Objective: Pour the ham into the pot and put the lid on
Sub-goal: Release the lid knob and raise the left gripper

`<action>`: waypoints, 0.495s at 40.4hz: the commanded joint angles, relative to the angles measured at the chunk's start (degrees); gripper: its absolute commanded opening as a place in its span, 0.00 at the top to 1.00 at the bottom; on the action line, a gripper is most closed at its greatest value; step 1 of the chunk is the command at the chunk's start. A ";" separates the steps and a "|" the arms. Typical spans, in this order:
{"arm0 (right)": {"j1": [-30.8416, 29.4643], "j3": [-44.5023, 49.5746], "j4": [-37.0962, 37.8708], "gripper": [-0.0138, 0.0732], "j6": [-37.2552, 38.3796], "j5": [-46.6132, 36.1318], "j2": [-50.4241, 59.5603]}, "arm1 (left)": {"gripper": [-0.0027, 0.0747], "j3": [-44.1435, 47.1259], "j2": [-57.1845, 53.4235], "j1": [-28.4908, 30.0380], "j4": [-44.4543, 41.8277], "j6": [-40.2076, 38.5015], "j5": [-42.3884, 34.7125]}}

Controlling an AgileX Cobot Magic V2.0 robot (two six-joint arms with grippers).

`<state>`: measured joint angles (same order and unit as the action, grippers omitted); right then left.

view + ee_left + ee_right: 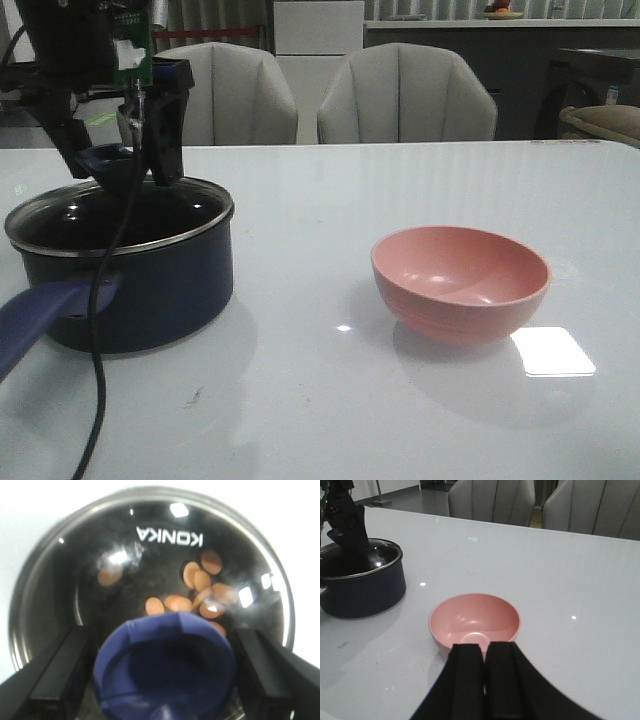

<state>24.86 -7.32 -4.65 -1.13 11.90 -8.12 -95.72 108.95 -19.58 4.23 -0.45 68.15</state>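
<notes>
The lid [120, 215] sits on the pot [130, 280] near the table's [330, 420] left edge, ham [200, 587] visible beneath. The left claw [165, 675] straddles the knob [165, 670], fingers apart and not touching. The right claw [485, 680] is closed, empty, off to the side of the pink bowl [475, 620].

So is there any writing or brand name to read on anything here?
"KONKA": white letters on the glass lid of the pot, seen upside down in the left wrist view.
Green tag on the left arm: too small to read.
Pink bowl: no writing visible.
</notes>
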 commanded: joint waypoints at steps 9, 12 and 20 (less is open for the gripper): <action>0.06 -1.73 0.22 0.67 -0.40 -4.82 -0.48 | 0.24 -9.60 -2.87 -0.23 0.56 -0.09 3.81; 0.06 -1.73 0.22 0.67 -0.40 -4.82 -0.48 | 0.24 -10.51 -3.53 -0.23 0.56 -0.09 4.53; 0.06 -1.73 0.22 0.67 -0.40 -4.82 -0.48 | 0.24 -9.93 -8.18 -0.23 0.56 -0.09 4.53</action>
<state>24.86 -7.32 -4.65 -1.13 11.90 -8.12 -104.19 106.16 -19.58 4.23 -0.45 71.28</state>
